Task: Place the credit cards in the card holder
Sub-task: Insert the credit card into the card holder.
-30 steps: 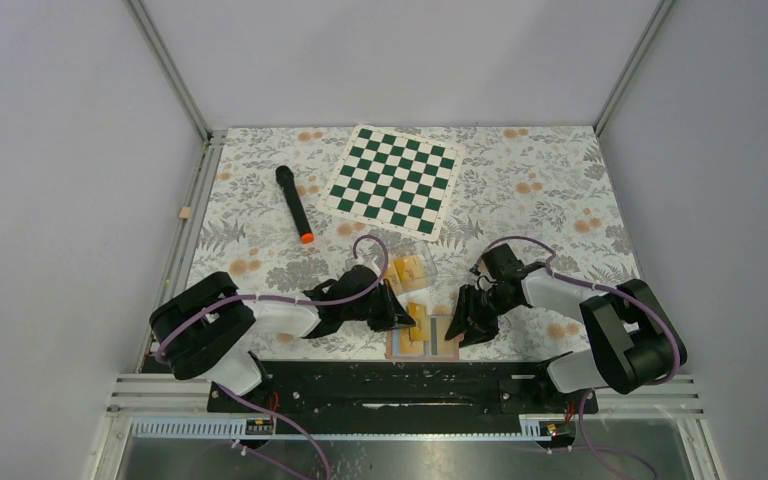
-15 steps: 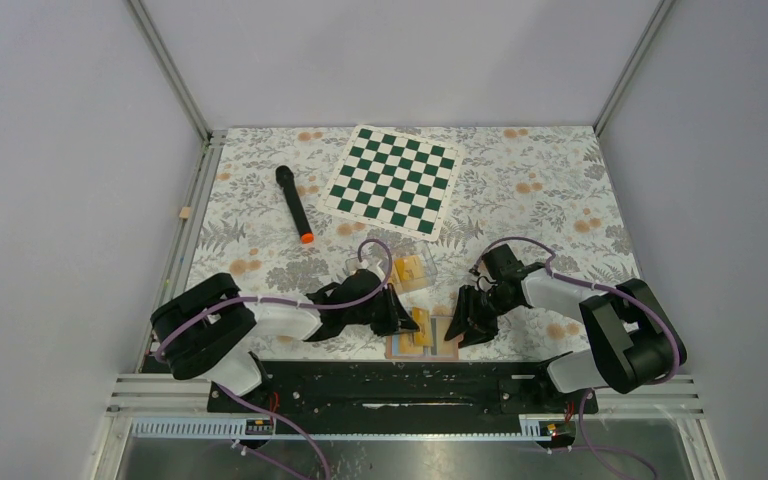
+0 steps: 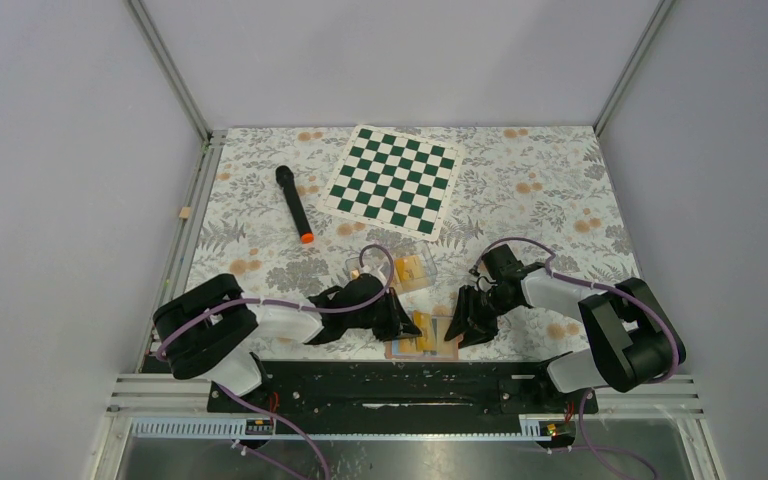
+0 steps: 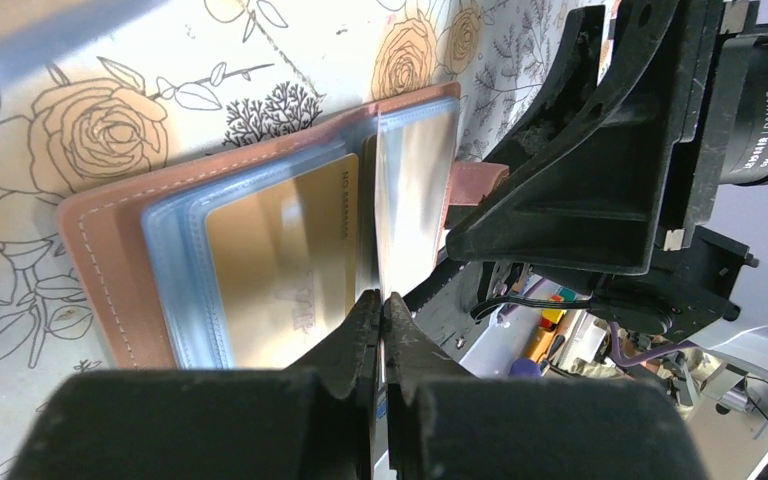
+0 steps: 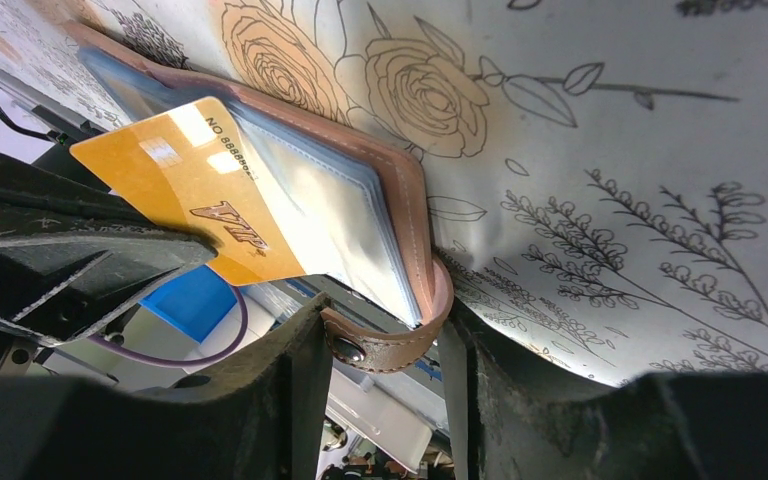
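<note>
Credit card (image 5: pixel 200 200), pinched by left fingers (image 4: pixel 350 340): slide level into card holder (image 4: pixel 100 260), 6 o'clock; right fingers (image 5: pixel 290 400) grip unclear.

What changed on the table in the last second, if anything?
The left gripper, shut on a yellow credit card, slid a little toward the near edge and to its right, carrying the card further over the open card holder. The right gripper kept its hold on the holder's snap tab. The chessboard, black microphone and clear box did not move.
</note>
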Robot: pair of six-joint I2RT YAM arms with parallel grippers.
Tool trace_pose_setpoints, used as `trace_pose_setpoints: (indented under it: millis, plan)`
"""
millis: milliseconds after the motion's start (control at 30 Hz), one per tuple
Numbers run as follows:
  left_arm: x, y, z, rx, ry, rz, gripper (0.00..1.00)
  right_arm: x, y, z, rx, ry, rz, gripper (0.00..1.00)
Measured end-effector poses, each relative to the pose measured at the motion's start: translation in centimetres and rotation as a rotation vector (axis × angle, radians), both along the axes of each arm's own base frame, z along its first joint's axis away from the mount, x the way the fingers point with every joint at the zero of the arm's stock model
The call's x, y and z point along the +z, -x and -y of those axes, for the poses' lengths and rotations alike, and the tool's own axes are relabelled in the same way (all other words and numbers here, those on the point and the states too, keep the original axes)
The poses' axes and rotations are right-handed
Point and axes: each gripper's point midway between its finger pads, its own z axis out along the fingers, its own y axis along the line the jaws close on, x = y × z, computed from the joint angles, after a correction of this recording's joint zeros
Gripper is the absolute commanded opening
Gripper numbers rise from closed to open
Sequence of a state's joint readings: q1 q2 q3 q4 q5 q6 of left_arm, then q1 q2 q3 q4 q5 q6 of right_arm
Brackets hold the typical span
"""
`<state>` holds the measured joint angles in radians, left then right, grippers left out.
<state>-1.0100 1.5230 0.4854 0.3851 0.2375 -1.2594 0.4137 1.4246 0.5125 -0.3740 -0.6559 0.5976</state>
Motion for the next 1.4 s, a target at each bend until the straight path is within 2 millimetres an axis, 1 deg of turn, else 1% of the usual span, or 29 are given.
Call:
trace_pose_setpoints:
  millis: [267,500,733,833,1033,1267,1400]
  plan:
    - [-0.2,0.6,0.0,0.001,0.001,-0.023,0.0,0.0,0.0,0.0,0.0,0.0,-0.001,0.49]
    - [-0.2,0.8,0.0,-0.005,0.001,-0.026,0.0,0.0,0.0,0.0,0.0,-0.001,-0.001,0.48]
    - [-0.5,1.4,-0.6,-0.029,-0.024,-0.034,0.0,0.0,0.1,0.0,0.001,-0.002,-0.005,0.48]
    - [-0.7,1.5,-0.8,-0.045,-0.042,-0.036,0.0,0.0,0.1,0.0,0.001,-0.002,-0.005,0.48]
    - [-0.4,1.2,-0.6,-0.107,-0.04,-0.037,0.0,0.0,0.1,0.0,0.002,-0.004,-0.01,0.48]
    - [-1.3,1.6,-0.4,-0.162,-0.056,-0.062,0.0,0.0,0.2,-0.1,0.003,-0.006,-0.017,0.48]
    - [-1.2,1.6,-0.3,-0.17,-0.051,-0.064,0.0,0.0,0.2,-0.1,0.003,-0.008,-0.018,0.47]
